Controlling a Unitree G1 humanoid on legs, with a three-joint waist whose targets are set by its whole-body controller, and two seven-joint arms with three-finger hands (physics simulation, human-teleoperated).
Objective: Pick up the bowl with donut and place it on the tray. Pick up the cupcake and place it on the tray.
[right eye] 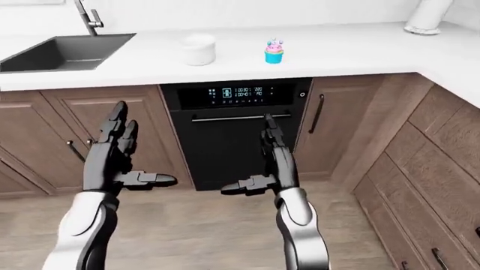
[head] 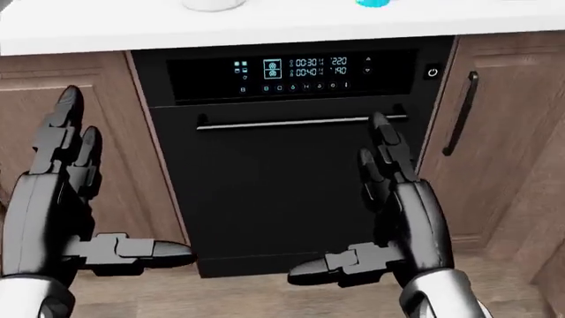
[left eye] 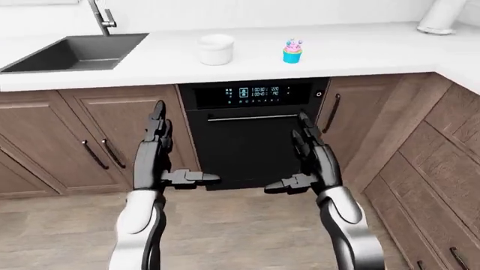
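A white bowl (left eye: 216, 49) stands on the white counter (left eye: 360, 56) above the black oven; its contents are hidden from this angle. To its right stands a cupcake (left eye: 292, 52) with a blue wrapper and pink topping. Only the lower edges of both show at the top of the head view. My left hand (left eye: 178, 153) and right hand (left eye: 288, 153) are held open below counter height before the oven door (head: 283, 192), fingers pointing up and thumbs pointing inward, holding nothing. No tray is in view.
A dark sink (left eye: 75, 50) with a faucet (left eye: 101, 14) is set in the counter at left. A white cylinder (left eye: 443, 16) stands at the top right. Brown cabinets (left eye: 97, 129) flank the oven, and a corner cabinet run (left eye: 439, 169) juts out at right.
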